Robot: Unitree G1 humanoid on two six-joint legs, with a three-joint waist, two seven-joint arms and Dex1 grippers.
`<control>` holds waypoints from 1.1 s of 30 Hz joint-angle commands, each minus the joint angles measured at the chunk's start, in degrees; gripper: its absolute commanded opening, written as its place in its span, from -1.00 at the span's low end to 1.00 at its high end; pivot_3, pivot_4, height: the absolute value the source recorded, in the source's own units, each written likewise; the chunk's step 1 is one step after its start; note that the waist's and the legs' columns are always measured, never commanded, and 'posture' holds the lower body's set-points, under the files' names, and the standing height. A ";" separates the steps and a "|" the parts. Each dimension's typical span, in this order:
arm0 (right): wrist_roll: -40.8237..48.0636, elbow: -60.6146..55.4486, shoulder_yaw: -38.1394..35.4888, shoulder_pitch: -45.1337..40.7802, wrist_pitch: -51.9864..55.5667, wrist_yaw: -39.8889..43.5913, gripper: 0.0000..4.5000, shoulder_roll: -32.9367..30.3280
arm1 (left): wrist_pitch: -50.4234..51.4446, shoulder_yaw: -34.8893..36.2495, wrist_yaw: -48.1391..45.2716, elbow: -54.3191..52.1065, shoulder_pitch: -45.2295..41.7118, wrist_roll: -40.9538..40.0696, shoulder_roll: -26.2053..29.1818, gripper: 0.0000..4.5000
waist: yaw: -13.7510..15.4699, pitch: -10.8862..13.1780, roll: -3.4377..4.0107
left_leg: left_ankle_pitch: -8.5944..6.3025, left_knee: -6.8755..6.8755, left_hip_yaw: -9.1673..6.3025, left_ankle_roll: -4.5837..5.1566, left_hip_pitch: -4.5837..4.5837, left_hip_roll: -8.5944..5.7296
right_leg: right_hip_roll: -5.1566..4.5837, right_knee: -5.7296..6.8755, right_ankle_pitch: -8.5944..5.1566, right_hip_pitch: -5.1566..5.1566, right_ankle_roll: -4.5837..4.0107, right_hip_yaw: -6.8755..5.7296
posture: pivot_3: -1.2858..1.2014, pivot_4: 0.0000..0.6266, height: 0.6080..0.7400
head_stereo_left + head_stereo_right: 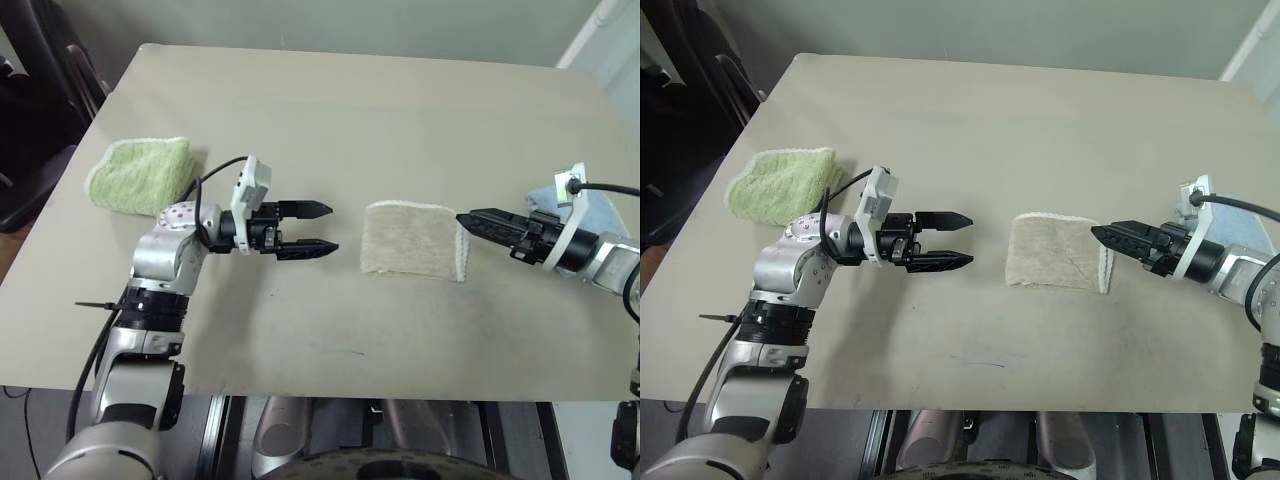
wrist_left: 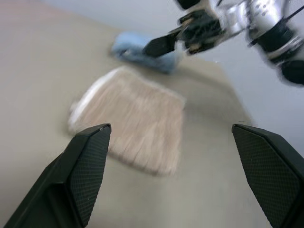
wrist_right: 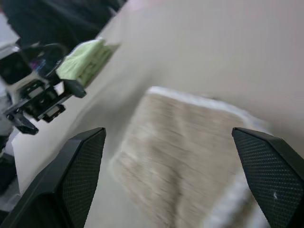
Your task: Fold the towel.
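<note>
Beige towel [image 1: 413, 240] folded (flat on table [image 1: 330, 110]) | left gripper [image 1: 318, 229] wide | right gripper [image 1: 1104, 236] wide

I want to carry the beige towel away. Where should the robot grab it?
Probably the white corded edge of the towel, coming in from the right gripper's side: that edge faces it, and the folded layers stack there, so one pinch could catch them all.

towel [image 1: 412, 240]: beige terry cloth, rough | table [image 1: 350, 110]: smooth, matt
</note>
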 commanded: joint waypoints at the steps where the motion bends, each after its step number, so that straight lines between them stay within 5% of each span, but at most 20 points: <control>1: -3.14 4.76 5.14 -2.92 3.61 5.58 1.00 -4.15 | -1.97 1.32 3.11 -4.11 2.11 1.05 0.99 0.99 | -0.10 0.01 0.01 | 0.00 -0.01 0.01 0.00 0.01 0.00 | 0.00 0.00 0.00 0.00 0.00 0.00 | 0.03 -0.52 0.36; 11: -13.28 15.80 17.72 -10.56 3.27 17.36 1.00 -6.66 | 1.60 3.08 6.62 -12.80 9.91 -1.80 3.65 0.99 | -0.56 0.01 0.02 | 0.01 -0.04 0.02 0.02 0.05 0.02 | 0.03 0.02 0.05 -0.02 -0.09 0.00 | 0.03 -0.52 0.36; 17: -18.70 21.35 23.38 -14.20 1.83 20.83 1.00 -2.48 | 3.14 2.67 8.62 -15.86 12.08 -2.72 4.04 0.99 | -0.75 -0.03 0.00 | 0.01 -0.04 0.00 0.01 0.08 0.04 | 0.04 0.05 0.08 -0.02 -0.19 -0.01 | 0.03 -0.52 0.36; 33: -20.22 22.81 21.74 -18.39 5.18 22.74 1.00 6.84 | 5.36 3.94 13.60 -13.38 12.22 -4.55 2.64 0.99 | -2.58 -0.08 -0.08 | 0.08 -0.66 0.01 -0.52 0.90 0.30 | 0.21 0.12 0.13 0.19 -0.79 -0.09 | 0.03 -0.52 0.36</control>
